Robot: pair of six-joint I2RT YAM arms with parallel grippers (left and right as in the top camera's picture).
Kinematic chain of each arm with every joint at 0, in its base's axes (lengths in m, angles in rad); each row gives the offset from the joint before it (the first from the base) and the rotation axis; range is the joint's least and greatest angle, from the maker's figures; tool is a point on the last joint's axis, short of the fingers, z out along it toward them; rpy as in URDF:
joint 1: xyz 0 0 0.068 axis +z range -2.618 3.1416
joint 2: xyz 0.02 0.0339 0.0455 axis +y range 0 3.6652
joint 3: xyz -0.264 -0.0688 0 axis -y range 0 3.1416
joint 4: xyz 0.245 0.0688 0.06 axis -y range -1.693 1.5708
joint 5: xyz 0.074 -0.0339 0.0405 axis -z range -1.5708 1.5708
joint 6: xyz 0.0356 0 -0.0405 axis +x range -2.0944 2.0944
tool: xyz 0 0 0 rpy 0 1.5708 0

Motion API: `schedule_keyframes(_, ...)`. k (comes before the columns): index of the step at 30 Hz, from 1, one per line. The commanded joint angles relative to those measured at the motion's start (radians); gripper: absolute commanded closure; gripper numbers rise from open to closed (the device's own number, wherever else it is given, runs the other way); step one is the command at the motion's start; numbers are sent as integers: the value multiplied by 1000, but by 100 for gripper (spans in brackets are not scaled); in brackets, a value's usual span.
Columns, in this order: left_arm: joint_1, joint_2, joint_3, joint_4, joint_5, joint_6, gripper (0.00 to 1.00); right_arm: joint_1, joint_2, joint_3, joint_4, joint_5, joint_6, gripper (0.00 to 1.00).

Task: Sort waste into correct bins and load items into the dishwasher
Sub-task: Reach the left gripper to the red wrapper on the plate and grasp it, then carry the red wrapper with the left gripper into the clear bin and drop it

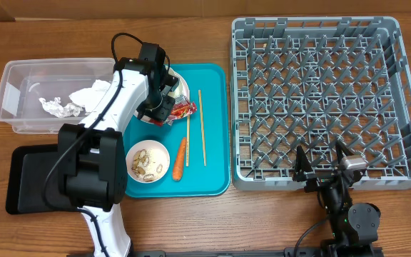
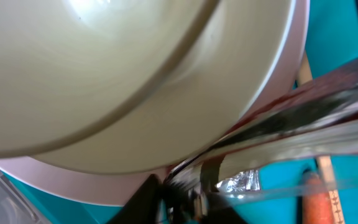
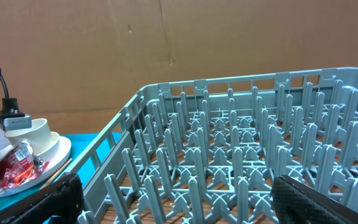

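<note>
My left gripper (image 1: 164, 100) is down over the white plate (image 1: 185, 87) on the teal tray (image 1: 216, 93) and looks shut on the red wrapper (image 1: 183, 109). In the left wrist view the wrapper (image 2: 284, 121) stretches from the jaws (image 2: 185, 199) to the right, away from a white bowl (image 2: 104, 62) that stands on the plate (image 2: 73, 177). Another white bowl (image 1: 147, 158) holds beige rice scraps. The carrot (image 1: 179, 158) and two chopsticks (image 1: 200, 127) lie on the tray. My right gripper (image 1: 321, 160) is open and empty at the front edge of the grey dish rack (image 1: 316, 25).
The clear tub (image 1: 9, 93) at the left holds a crumpled napkin (image 1: 91, 93) and foil (image 1: 59, 107). The black tray (image 1: 27, 178) lies in front of it, partly under my left arm. The rack's pegs (image 3: 229, 143) fill the right wrist view.
</note>
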Motion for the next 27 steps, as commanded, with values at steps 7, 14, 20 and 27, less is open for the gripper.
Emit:
schedule_keyframes(7,10,-18,9,-17,-13,5,96,-4,-9,-10,3,5,2,0)
schedule_keyframes(14,10,-21,85,-83,-8,-15,96,-4,-9,-10,3,5,2,0)
schedule_keyframes(20,10,-36,209,-175,-4,-37,96,-4,-9,-10,3,5,2,0)
schedule_keyframes(27,14,-87,287,-229,-4,-110,96,-4,-9,-10,3,5,2,0)
